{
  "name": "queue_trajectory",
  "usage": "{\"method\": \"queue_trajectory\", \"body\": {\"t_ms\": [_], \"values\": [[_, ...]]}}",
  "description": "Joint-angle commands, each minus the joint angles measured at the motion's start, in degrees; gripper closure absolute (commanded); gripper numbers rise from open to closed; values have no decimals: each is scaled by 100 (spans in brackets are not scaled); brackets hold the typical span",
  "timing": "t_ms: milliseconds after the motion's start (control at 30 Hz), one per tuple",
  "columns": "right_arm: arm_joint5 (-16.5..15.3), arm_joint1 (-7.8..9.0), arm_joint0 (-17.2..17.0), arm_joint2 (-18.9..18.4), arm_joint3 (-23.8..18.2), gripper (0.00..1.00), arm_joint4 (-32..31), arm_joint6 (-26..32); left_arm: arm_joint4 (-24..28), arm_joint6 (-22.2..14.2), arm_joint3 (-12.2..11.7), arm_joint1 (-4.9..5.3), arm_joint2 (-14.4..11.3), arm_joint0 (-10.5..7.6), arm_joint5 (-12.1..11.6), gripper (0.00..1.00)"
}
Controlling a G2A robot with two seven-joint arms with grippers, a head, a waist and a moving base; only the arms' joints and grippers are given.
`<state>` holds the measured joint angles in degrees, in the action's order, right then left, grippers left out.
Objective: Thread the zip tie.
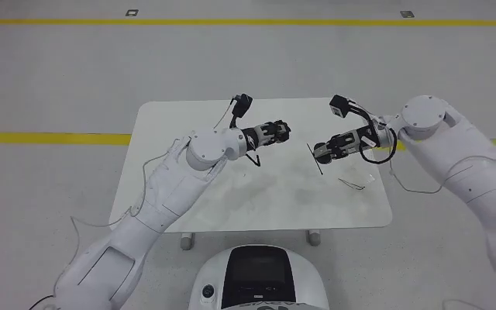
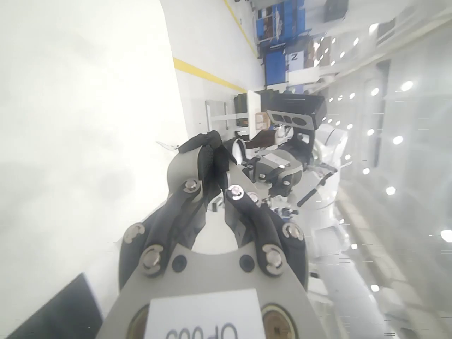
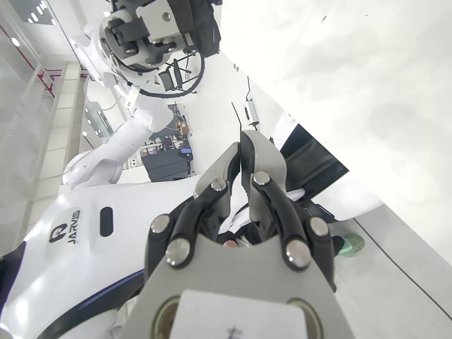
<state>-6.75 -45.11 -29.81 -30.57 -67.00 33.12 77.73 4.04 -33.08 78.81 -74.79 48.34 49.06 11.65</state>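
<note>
A thin black zip tie (image 1: 315, 160) hangs above the white table (image 1: 194, 194), pinched in my right gripper (image 1: 319, 153), which is shut on it. In the right wrist view the tie (image 3: 237, 118) sticks out as a narrow strip beyond the closed fingertips (image 3: 247, 149). My left gripper (image 1: 280, 130) is a short way to the left of it, above the table's middle back, pointing toward the right gripper. Its black pads (image 2: 212, 149) are pressed together, and I see nothing held between them.
A second thin zip tie (image 1: 353, 184) lies loose on the table at the right, with a small pale scrap (image 1: 372, 178) beside it. The table's front and left parts are bare. Grey floor with yellow lines (image 1: 62, 139) surrounds the table.
</note>
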Motion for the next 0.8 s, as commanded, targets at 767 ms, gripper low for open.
{"method": "queue_trajectory", "body": {"t_ms": [767], "values": [[455, -29, 463, 656, -239, 100, -708, 191, -2176, -379, 272, 227, -174, 41, -1461, 100]]}}
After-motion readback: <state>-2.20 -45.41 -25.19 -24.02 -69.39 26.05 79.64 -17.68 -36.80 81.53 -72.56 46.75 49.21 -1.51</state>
